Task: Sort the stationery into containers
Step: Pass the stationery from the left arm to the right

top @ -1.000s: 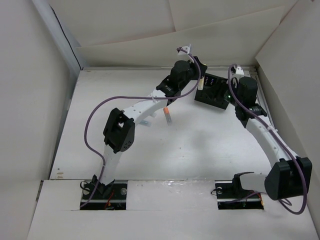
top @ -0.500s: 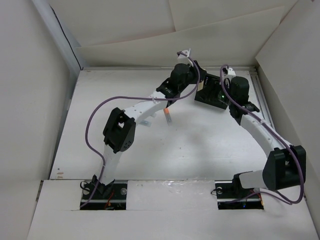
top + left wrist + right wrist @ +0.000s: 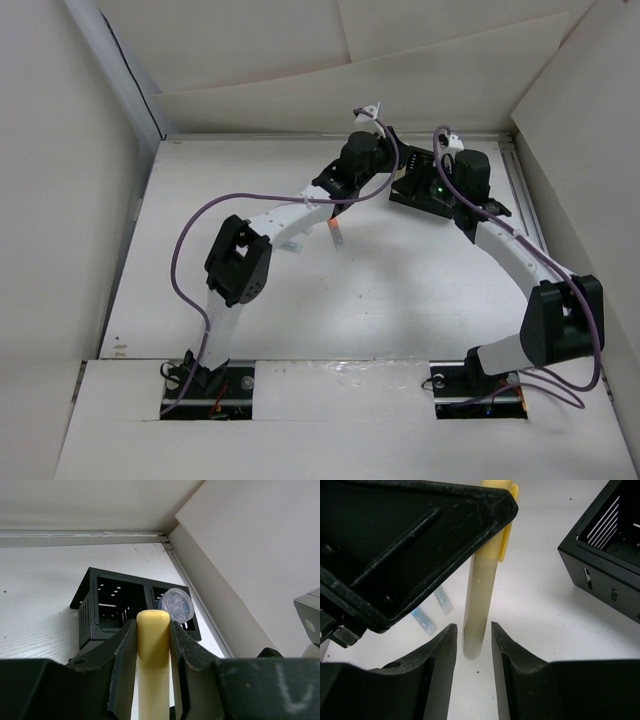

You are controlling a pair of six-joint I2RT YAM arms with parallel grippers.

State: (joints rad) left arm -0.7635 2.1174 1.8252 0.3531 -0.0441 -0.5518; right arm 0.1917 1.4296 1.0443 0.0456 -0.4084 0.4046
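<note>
Your left gripper (image 3: 153,626) is pinching the short yellow marker stick (image 3: 153,645) near its rounded end, holding it just short of the black two-compartment plastic box (image 3: 114,576). Your right gripper (image 3: 472,627) has its fingers spread, straddling the stick's other end; neither finger touches it yet. A small round bluish-clear roll (image 3: 176,605) leans in the box's right-hand compartment. An orange-white marker (image 3: 335,232) lies on the white table (image 3: 400,290) beside the left arm.

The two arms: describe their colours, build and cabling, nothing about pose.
Left arm and right arm: white links, boxy black joint housings. A purple cable loops along each. A green light glows near the right wrist. Fingers are matte black.
</note>
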